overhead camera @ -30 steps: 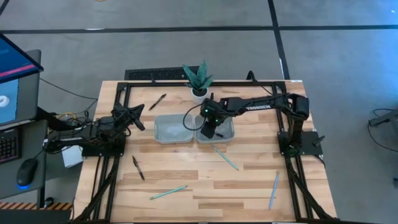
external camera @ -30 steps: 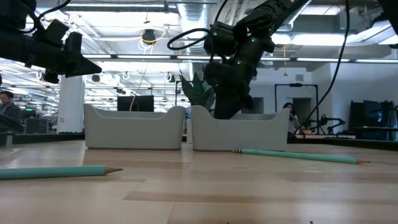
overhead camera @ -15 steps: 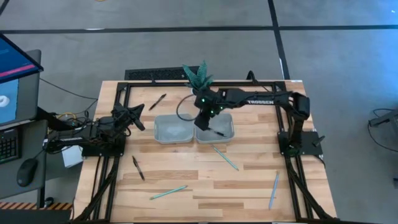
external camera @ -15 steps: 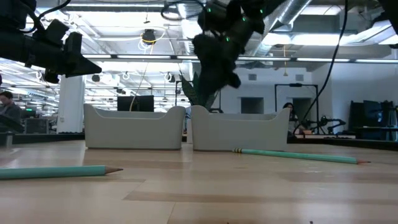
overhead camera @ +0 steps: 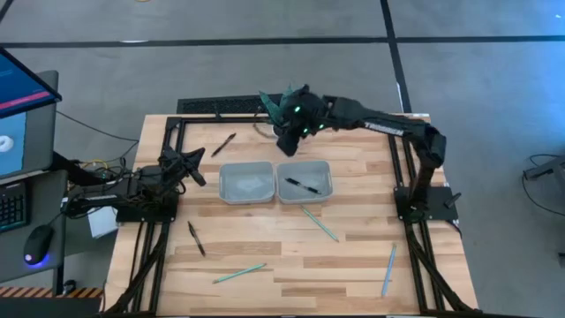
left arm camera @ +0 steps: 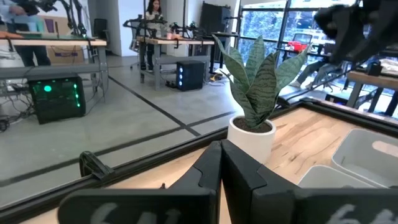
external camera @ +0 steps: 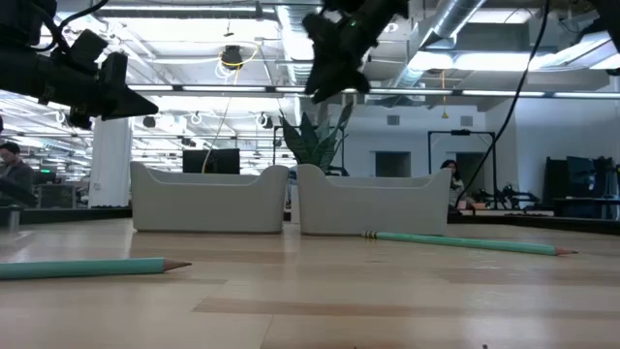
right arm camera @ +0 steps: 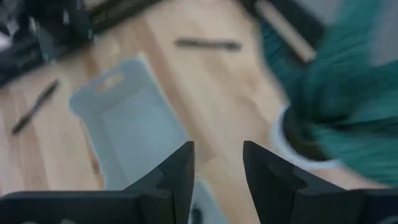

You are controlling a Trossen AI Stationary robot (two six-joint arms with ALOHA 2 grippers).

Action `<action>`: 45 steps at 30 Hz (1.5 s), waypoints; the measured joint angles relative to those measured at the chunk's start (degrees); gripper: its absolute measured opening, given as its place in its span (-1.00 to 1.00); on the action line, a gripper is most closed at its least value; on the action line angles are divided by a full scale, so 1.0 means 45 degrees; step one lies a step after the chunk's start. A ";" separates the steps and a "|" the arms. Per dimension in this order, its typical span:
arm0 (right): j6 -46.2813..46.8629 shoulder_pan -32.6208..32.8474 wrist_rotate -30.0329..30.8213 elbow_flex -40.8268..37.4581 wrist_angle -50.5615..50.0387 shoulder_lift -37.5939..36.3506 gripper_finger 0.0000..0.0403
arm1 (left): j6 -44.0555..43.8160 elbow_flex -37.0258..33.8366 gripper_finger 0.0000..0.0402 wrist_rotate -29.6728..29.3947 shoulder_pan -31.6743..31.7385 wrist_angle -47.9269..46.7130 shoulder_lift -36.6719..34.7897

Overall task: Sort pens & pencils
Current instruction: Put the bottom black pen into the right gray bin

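Note:
One dark pen (overhead camera: 302,185) lies inside the right grey tray (overhead camera: 325,173); the left tray (overhead camera: 245,183) beside it holds nothing I can see. Two more pens lie on the table, one at the far left (overhead camera: 223,144) and one at the near left (overhead camera: 196,238). Three teal pencils lie on the wood: one in front of the trays (overhead camera: 320,223), one near the front edge (overhead camera: 238,274), one at the near right (overhead camera: 388,269). My right gripper (overhead camera: 285,146) hangs open and empty high above the trays' far side, close to the plant. My left gripper (overhead camera: 194,166) rests shut at the table's left.
A potted plant (overhead camera: 281,110) in a white pot stands just behind the trays, right beside my right gripper. A black frame (overhead camera: 265,117) runs around the table's edges. The wood in front of the trays is free apart from the pencils and the dark pen at the near left.
My right gripper has risen out of the right tray and gone up and toward the table's far edge, next to the plant, tipping less steeply downward. A dark pen now lies in the right tray where the gripper stood.

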 joint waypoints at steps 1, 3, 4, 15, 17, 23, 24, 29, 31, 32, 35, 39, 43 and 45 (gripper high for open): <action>0.0000 -0.0094 0.0179 0.0013 -0.0064 -0.0256 -0.21 | -0.0017 0.0004 -1.00 0.0001 0.0000 0.0004 0.0000; -0.0189 -0.0285 0.0677 0.0013 -0.0679 -0.0790 -0.21 | -0.0022 0.0005 -1.00 -0.0002 0.0000 0.0005 0.0000; -0.0274 -0.0317 0.0968 0.0013 -0.0774 -0.1050 -0.21 | 0.0022 0.0007 -1.00 0.0000 0.0000 0.0005 0.0000; -0.0223 0.0080 0.1554 0.0006 -0.3353 -0.3574 -0.24 | -0.0377 0.0034 -1.00 0.0000 0.0000 0.0053 0.0000; -0.0223 0.0560 0.1514 -0.0007 -0.3821 -0.3722 -0.24 | -0.0648 0.0034 -1.00 -0.0001 0.0000 0.0058 0.0000; 0.0661 0.1913 0.1550 -0.0007 -0.5333 -0.3844 -0.22 | -0.1659 0.0039 -1.00 0.0000 0.0000 0.0073 0.0000; 0.0889 0.2162 0.1597 -0.0007 -0.5610 -0.3856 -0.22 | -0.1861 0.0044 -1.00 0.0000 0.0000 0.0073 0.0000; 0.2125 0.3566 0.2654 -0.0513 -0.6265 -0.4574 -0.26 | -0.2457 0.0058 -1.00 0.0000 0.0000 -0.0038 0.0000; 0.2778 0.4162 0.3379 -0.1270 -0.6002 -0.5276 -0.27 | -0.2458 0.0058 -1.00 0.0002 0.0000 -0.0053 0.0000; 0.3050 0.4454 0.3660 -0.1730 -0.5753 -0.5690 -0.28 | -0.2458 0.0058 -1.00 0.0000 0.0000 -0.0053 0.0000; 0.3886 0.5127 0.4219 -0.3240 -0.4806 -0.7011 -0.29 | -0.2458 0.0058 -1.00 0.0004 0.0000 -0.0058 0.0000; 0.5280 0.5786 0.4261 -0.5121 -0.3548 -0.8450 -0.31 | -0.2585 0.0058 -1.00 0.0080 0.0000 -0.0058 0.0000; 0.6219 0.6558 0.4249 -0.6947 -0.2110 -0.9295 -0.31 | -0.2897 0.0058 -1.00 0.0097 0.0000 -0.0073 0.0000; 0.6560 0.6927 0.4245 -0.7804 -0.1655 -0.9454 -0.30 | -0.2905 0.0058 -1.00 0.0097 0.0000 -0.0078 0.0000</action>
